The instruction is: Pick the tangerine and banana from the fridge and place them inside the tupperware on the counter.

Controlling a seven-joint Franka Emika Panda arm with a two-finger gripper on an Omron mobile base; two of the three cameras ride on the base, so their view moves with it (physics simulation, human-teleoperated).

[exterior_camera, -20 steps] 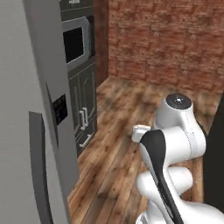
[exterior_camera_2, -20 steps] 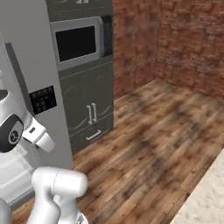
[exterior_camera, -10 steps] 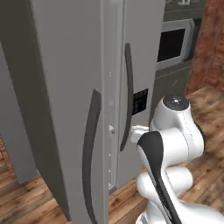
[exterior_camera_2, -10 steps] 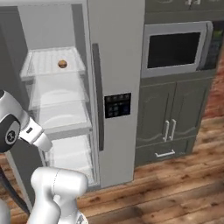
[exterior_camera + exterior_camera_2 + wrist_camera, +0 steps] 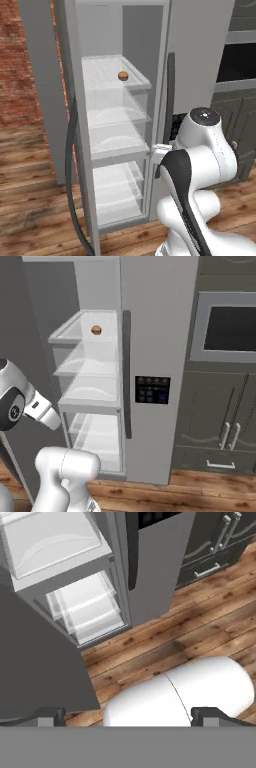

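Observation:
The grey fridge point(image 5: 200, 50) point(image 5: 155, 331) stands with its left door swung open, showing translucent white shelves and drawers. On its top shelf rests the tangerine point(image 5: 123, 75) point(image 5: 96, 330), small, round and orange-brown. The banana, the tupperware and the counter are out of view. My arm is folded low in front of the fridge, well below that shelf. In the hand view my gripper point(image 5: 131, 716) is open, with nothing between its dark fingertips point(image 5: 47, 714), and it looks down at the fridge's lower drawers point(image 5: 90, 607) and the floor.
The opened fridge door point(image 5: 72, 165) with its dark curved handle juts out on the left. Right of the fridge is a dark cabinet wall with a built-in oven point(image 5: 230, 328) and lower doors with silver handles point(image 5: 227, 436). Wooden floor point(image 5: 200, 627) lies in front; a brick wall point(image 5: 25, 75) is far left.
The whole picture has swung as the base moved: the fridge's open compartment now faces the cameras and is nearer. The gripper has stayed open.

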